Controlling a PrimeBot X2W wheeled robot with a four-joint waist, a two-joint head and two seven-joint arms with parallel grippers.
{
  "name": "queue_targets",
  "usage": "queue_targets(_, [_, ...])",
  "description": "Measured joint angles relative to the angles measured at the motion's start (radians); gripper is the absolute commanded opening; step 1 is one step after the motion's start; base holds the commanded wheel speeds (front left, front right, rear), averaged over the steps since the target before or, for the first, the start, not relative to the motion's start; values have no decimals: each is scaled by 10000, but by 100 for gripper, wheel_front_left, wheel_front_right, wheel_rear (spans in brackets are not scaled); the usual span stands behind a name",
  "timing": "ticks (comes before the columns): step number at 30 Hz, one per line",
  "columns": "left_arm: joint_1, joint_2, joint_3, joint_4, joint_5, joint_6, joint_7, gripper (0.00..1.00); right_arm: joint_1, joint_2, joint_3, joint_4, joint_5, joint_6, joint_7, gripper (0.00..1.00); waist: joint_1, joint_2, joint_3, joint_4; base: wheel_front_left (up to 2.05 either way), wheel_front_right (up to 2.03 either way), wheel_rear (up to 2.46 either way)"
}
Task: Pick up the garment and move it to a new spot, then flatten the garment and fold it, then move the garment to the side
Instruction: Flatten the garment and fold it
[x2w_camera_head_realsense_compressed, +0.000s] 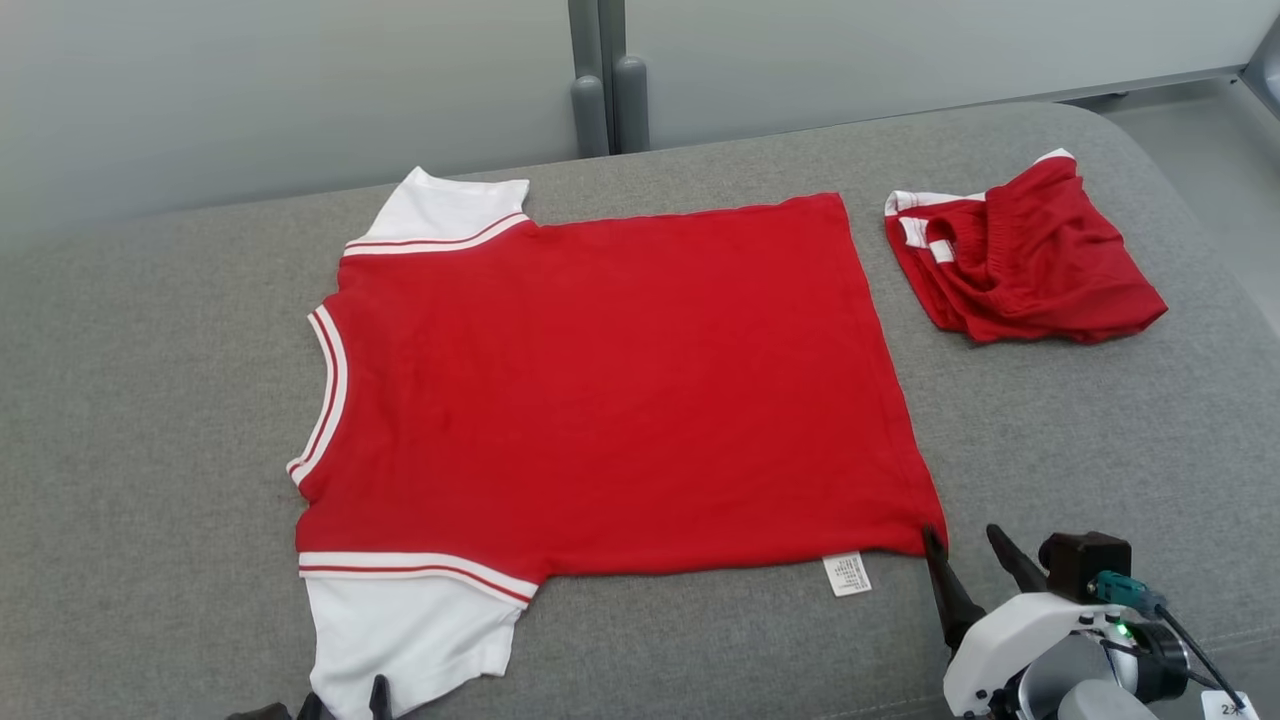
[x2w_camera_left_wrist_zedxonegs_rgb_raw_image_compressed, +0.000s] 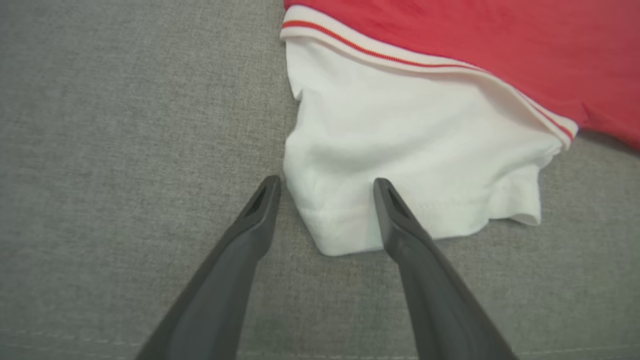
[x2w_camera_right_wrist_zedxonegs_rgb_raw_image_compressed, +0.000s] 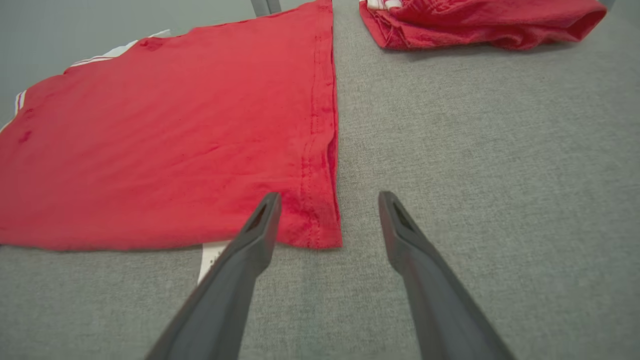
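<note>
A red T-shirt (x2w_camera_head_realsense_compressed: 600, 390) with white sleeves lies flat on the grey cushion (x2w_camera_head_realsense_compressed: 150, 420), neck to the left, hem to the right. My left gripper (x2w_camera_left_wrist_zedxonegs_rgb_raw_image_compressed: 325, 185) is open at the near white sleeve (x2w_camera_left_wrist_zedxonegs_rgb_raw_image_compressed: 400, 150), its fingers straddling the sleeve's cuff corner; its fingertips (x2w_camera_head_realsense_compressed: 378, 692) show at the bottom edge in the head view. My right gripper (x2w_camera_head_realsense_compressed: 965, 540) is open at the shirt's near hem corner (x2w_camera_right_wrist_zedxonegs_rgb_raw_image_compressed: 320, 225), one finger over the red cloth, the other over bare cushion. A white care label (x2w_camera_head_realsense_compressed: 847, 574) sticks out from the near side seam.
A second red garment (x2w_camera_head_realsense_compressed: 1020, 255) with white trim lies folded at the far right of the cushion. Behind the cushion stand a pale wall and grey posts (x2w_camera_head_realsense_compressed: 610, 100). The cushion's right edge drops to the floor (x2w_camera_head_realsense_compressed: 1220, 170).
</note>
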Motion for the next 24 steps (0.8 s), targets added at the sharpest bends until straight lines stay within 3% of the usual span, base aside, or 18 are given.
queue_targets(16, [-728,-8,-31,621,-48,-205,-267,78,-363,500,-123,1381,677,619,123,100,0,0,381,149,0,0,0])
queue_targets(19, [-828,-8,-36,742,-104,-232,-291,68,-549,508,-140,1557,692,706,123,100,0,0,414,169,0,0,0])
queue_targets(21, [-867,-8,-67,809,-117,-295,-328,55,-611,548,-186,1689,796,798,121,100,0,0,433,181,0,0,0])
queue_targets(23, [-895,-6,-104,859,-117,-336,-357,49,-670,564,-211,1829,848,828,105,92,0,0,450,191,0,0,0])
queue_targets(24, [-926,-6,-123,884,-117,-341,-357,49,-731,564,-226,1894,861,884,96,82,0,0,458,195,0,0,0])
